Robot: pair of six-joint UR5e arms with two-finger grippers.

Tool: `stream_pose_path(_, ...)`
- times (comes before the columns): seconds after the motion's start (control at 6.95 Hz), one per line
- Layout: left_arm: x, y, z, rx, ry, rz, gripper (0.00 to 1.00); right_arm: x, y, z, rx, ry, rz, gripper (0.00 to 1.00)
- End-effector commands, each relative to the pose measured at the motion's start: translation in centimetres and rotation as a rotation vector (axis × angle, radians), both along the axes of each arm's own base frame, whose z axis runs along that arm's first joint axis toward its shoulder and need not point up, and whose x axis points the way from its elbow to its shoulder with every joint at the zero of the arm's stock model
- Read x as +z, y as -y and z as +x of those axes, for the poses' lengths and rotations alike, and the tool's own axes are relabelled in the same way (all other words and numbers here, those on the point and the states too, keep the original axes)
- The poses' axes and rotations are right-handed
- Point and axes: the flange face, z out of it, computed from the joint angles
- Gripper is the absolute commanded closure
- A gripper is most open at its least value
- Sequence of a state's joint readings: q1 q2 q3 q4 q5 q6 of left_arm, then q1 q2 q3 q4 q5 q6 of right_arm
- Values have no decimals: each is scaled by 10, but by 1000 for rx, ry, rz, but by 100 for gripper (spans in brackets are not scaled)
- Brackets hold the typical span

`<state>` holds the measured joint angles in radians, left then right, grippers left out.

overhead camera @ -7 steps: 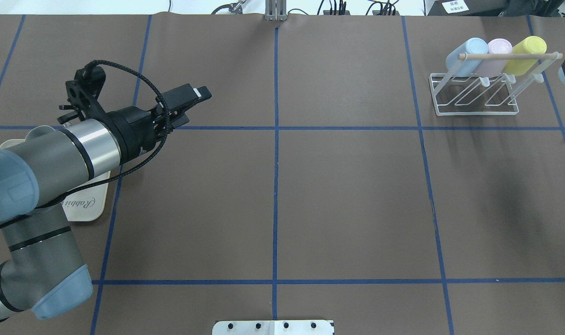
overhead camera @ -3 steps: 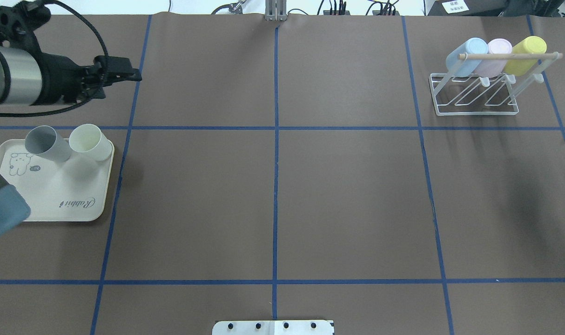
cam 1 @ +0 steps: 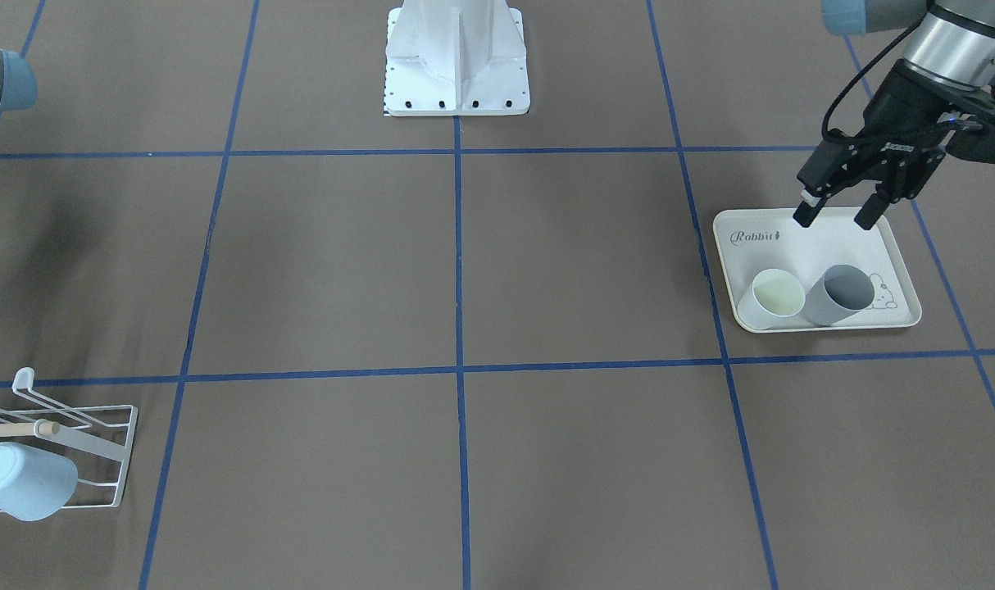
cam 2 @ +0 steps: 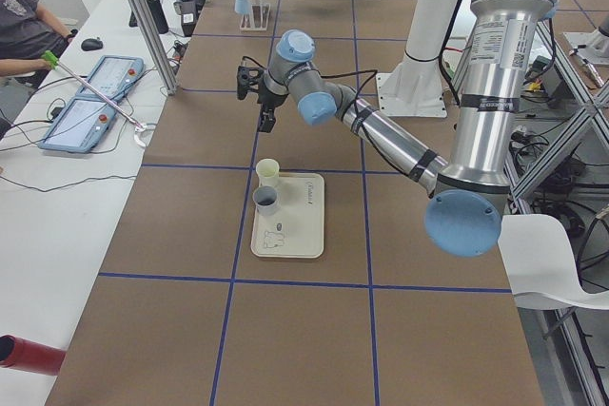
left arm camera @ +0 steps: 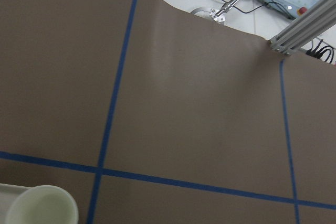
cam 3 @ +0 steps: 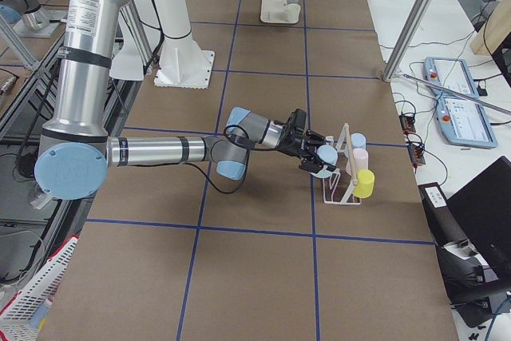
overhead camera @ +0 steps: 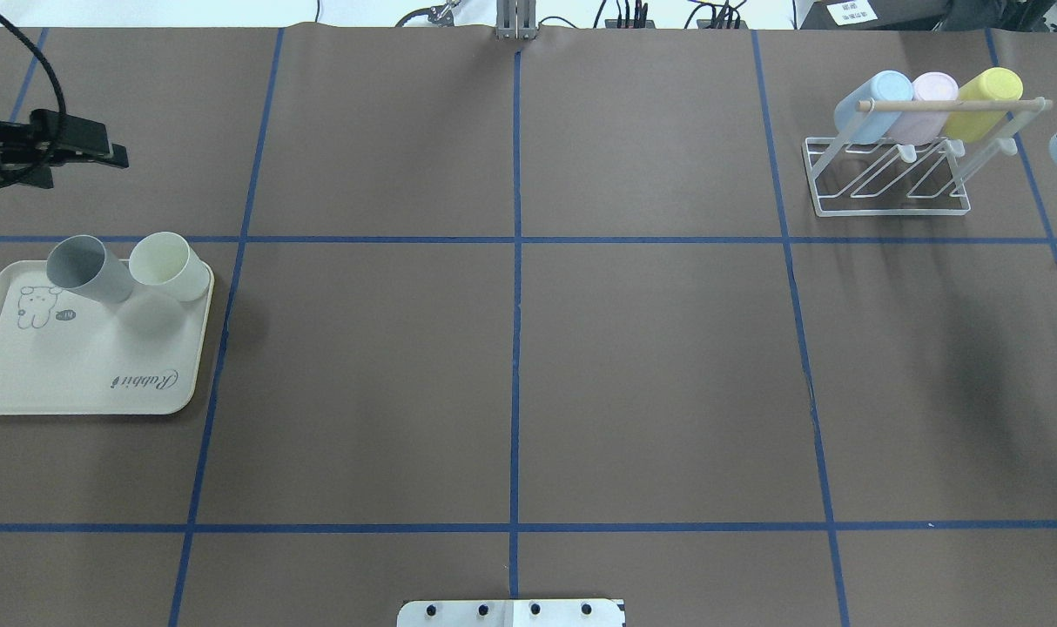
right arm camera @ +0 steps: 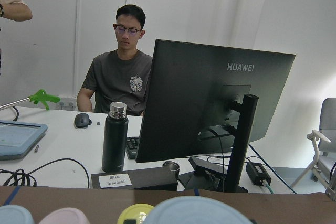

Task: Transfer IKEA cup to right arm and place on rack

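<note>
My right gripper (cam 3: pixel 310 157) hangs beside the white wire rack (overhead camera: pixel 885 207), just off the overhead view's right edge, and looks shut on a pale blue IKEA cup (cam 3: pixel 325 157). That cup's rounded end fills the bottom of the right wrist view (right arm camera: pixel 194 211). A blue cup (overhead camera: pixel 872 103), a pink cup (overhead camera: pixel 929 100) and a yellow cup (overhead camera: pixel 986 100) sit on the rack. My left gripper (cam 1: pixel 835 217) is open and empty above the far edge of the cream tray (cam 1: pixel 792 246). On the tray lie a grey cup (cam 1: pixel 838 297) and a cream cup (cam 1: pixel 772 299).
The robot's white base plate (cam 1: pixel 456 90) stands at the table's middle edge. Blue tape lines grid the brown table. Beyond the far edge are a monitor (right arm camera: pixel 210 103), a bottle (right arm camera: pixel 115 137) and a seated person (right arm camera: pixel 126 72). Teach pendants (cam 2: pixel 90 111) lie on a side bench.
My left arm has swung from the table's left-middle out to the far left, which uncovers the tray with its two cups. The right gripper's visible sliver at the rack has barely shifted.
</note>
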<state>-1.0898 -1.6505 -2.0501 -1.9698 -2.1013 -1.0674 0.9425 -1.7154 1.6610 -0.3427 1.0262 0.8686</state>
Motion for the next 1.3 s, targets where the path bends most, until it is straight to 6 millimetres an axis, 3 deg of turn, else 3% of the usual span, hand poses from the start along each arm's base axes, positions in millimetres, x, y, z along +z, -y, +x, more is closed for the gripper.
stream_pose_path(0.0, 23, -6, -18, 17, 24, -12, 0, -4, 25, -20, -1, 9, 14, 100)
stream_pose_path(0.14, 29, -7, -25, 25, 43, 8, 0, 4, 40, -29, 1, 3, 4, 100)
stream_pose_path(0.43, 43, -8, -40, 41, 73, 22, 0, -3, 56, -41, 1, 10, 15, 100)
stream_pose_path(1.15, 43, -9, -41, 49, 65, 14, 0, 17, 57, -43, -1, -13, -16, 100)
